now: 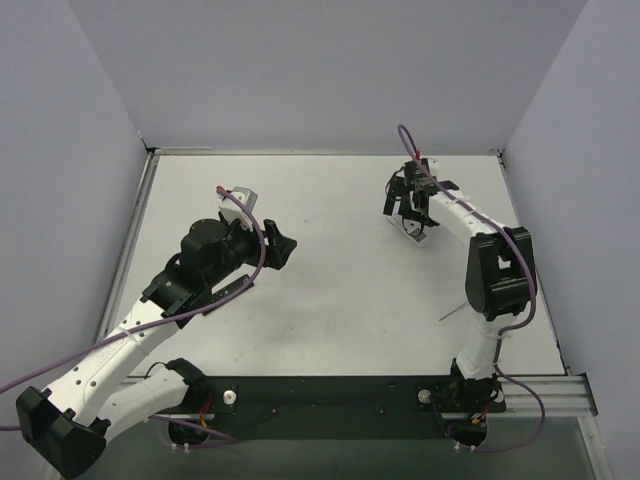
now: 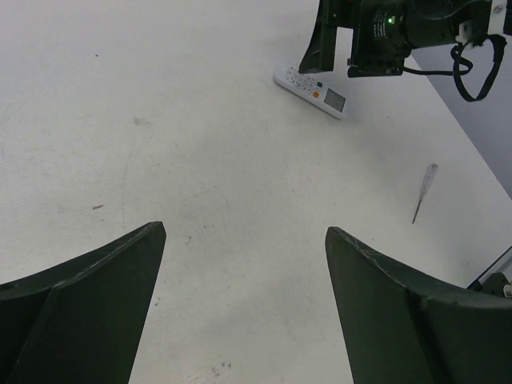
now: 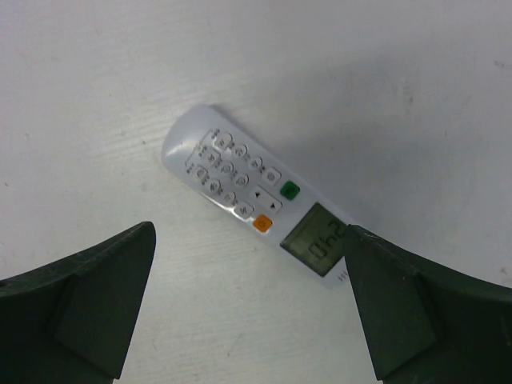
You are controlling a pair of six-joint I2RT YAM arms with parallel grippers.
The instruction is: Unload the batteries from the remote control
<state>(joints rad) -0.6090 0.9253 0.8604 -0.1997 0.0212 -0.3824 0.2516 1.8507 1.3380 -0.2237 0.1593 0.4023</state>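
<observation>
The right gripper (image 3: 250,228) was held with its jaws wide apart just above the remote (image 3: 256,196), which was laid buttons-up on the table (image 2: 160,120) with digits shown on its display. The batteries could not be seen. The left gripper (image 2: 245,228) was also spread wide, well to the left of the remote. A thin pale stick (image 2: 424,190) was laid apart from the remote, nearer the arm bases.

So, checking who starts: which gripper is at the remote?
The right gripper: the white remote lies face up right under it, while the left gripper hangs well apart from it.
</observation>
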